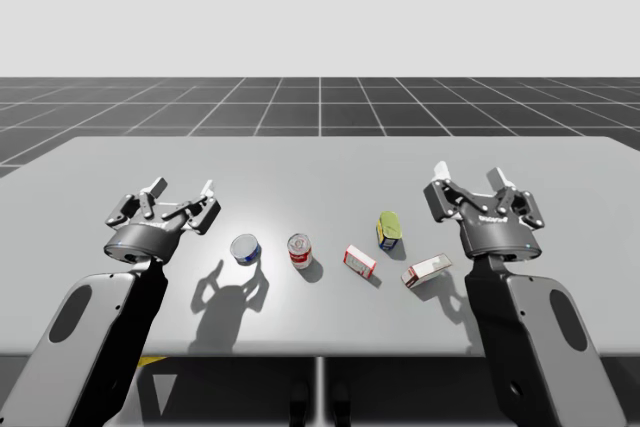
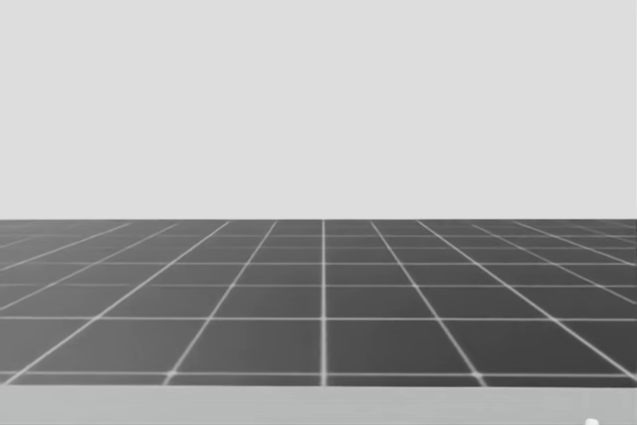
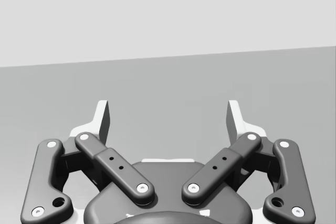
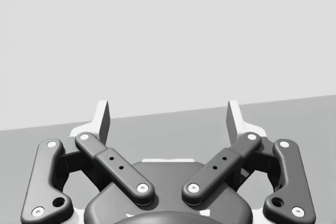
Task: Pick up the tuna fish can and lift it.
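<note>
The tuna fish can point(image 1: 245, 248), short and blue with a silver lid, sits on the grey table point(image 1: 320, 162) left of centre. My left gripper point(image 1: 182, 191) hovers open to the can's left and a little behind it, apart from it. In the left wrist view the left gripper point(image 3: 168, 116) has its fingers point(image 3: 102, 119) spread wide, with bare table ahead. My right gripper point(image 1: 468, 175) is open on the far right, well away from the can. The right wrist view shows the right gripper point(image 4: 168, 116) holding nothing.
Right of the tuna can runs a row of items: a red and white can point(image 1: 300, 249), a small red and white box point(image 1: 360, 260), a yellow-green and blue can point(image 1: 389, 231) and another red and white box point(image 1: 426, 269). A dark grid floor point(image 2: 318, 296) lies beyond the table.
</note>
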Action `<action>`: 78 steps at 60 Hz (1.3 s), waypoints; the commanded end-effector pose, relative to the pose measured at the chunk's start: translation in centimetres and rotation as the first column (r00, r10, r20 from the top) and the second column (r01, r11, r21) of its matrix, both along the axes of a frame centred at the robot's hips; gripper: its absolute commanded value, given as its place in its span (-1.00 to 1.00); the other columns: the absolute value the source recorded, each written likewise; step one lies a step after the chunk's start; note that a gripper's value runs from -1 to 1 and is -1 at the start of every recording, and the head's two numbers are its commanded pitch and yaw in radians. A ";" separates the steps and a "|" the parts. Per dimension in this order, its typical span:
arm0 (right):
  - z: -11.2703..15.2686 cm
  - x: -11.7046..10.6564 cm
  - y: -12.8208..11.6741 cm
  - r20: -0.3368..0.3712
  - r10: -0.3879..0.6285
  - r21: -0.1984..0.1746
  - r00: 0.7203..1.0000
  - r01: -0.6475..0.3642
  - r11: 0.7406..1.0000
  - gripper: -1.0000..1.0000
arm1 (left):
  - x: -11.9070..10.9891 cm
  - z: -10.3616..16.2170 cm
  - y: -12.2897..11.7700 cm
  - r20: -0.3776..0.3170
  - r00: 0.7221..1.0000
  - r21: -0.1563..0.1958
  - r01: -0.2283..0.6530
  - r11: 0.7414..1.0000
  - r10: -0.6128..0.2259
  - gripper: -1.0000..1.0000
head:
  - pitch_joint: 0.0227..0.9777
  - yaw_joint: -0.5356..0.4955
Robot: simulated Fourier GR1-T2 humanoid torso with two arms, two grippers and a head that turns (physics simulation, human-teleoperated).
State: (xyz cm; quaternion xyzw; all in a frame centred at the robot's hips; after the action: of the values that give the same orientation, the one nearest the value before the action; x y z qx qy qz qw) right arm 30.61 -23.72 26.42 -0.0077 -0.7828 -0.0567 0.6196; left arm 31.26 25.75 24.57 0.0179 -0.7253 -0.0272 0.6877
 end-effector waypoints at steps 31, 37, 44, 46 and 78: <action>-0.1 0.3 -0.1 -0.032 0.026 -0.008 0.999 -0.027 1.000 -1.00 | 0.1 -0.1 -0.1 0.003 1.000 0.022 -0.009 1.000 0.009 -1.00 | 0.03 0.12; -0.2 0.3 -0.1 -0.031 0.020 -0.024 0.999 -0.021 1.000 -1.00 | 0.1 -0.1 -0.1 0.003 1.000 0.025 -0.010 1.000 0.010 -1.00 | 0.23 0.19; -0.2 0.3 -0.2 -0.034 0.019 -0.032 0.999 -0.020 0.999 -1.00 | 0.1 -0.1 -0.1 0.002 1.000 0.027 -0.008 1.000 0.008 -1.00 | 0.40 0.33; -0.3 0.3 -0.2 -0.043 0.021 -0.037 0.999 -0.023 0.999 -1.00 | 0.1 -0.1 -0.1 0.001 1.000 0.028 -0.008 1.000 0.008 -1.00 | 0.47 0.39; -0.7 0.5 0.2 -0.065 0.038 -0.053 0.997 -0.041 0.998 -1.00 | 0.0 0.2 -0.4 -0.018 0.999 -0.016 0.047 0.999 -0.047 -1.00 | 0.75 0.63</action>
State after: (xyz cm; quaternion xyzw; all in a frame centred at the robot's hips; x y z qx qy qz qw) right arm 31.06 -23.53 25.81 -0.0108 -0.7645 -0.0246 0.6441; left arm 31.36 25.69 24.66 0.0138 -0.7216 -0.0337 0.6913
